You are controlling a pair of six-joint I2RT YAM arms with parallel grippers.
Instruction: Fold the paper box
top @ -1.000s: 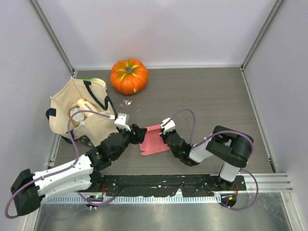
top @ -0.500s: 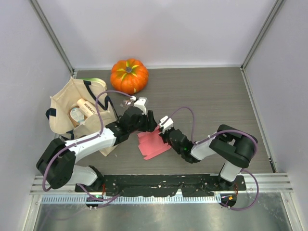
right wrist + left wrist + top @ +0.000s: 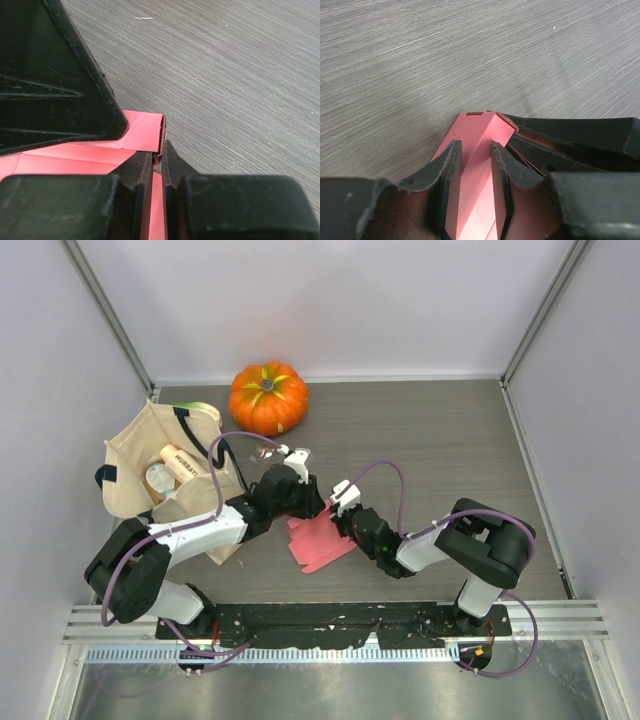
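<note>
**A:** What's different from a second ago?

**B:** My left arm. It was reaching in higher up from the left side of the sheet. Now it arcs round the far side, and the left gripper [image 3: 316, 504] comes at the paper box [image 3: 318, 538] from the pumpkin [image 3: 268, 397] end. Half a second back its jaws stood wider, and they have since drawn in.

**A:** Drawn in on what?

**B:** In the left wrist view, a raised ridge of the box runs up between my fingers [image 3: 451, 175], and the card fills the gap from one to the other. I read that as a pinch on the ridge, though I can't say how firm it is.

**A:** And the right side?

**B:** The right gripper [image 3: 333, 516] hasn't budged. Its jaws are almost together, nipping a thin upright edge of the box at the far corner.

**A:** Where does the box sit?

**B:** On the table [image 3: 440, 440], in the near middle, between my two grippers and apart from the tote bag [image 3: 140, 480]. Its near part lies flat and only the far end is lifted.

**A:** So what does that mean for the fold?

**B:** Both tools now work the same far end. I judge that the right one can steady the wall while my left creases the panel beside it. It's early yet, since most of the sheet isn't formed.
</note>
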